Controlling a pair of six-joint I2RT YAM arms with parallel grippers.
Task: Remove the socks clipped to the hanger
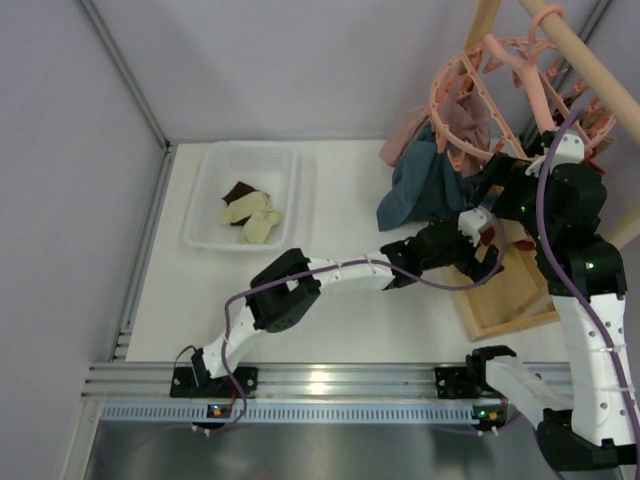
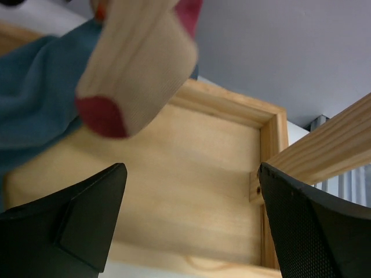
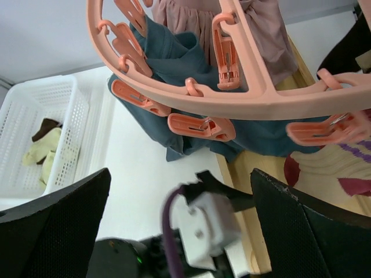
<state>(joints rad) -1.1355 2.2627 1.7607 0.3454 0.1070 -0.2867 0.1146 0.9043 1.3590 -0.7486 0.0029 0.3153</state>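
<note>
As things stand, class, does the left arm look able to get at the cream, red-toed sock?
Probably yes: the left gripper is open, and the cream sock hangs just ahead of its fingers with nothing between them.

I get bright, even overhead light. A white glare spot sits on the metal rail (image 1: 318,381) at the table's (image 1: 340,200) near edge. My left wrist view shows the sock (image 2: 136,63) blurred, out of focus.

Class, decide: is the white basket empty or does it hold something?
Not empty: the white basket holds cream socks and a dark sock.
</note>
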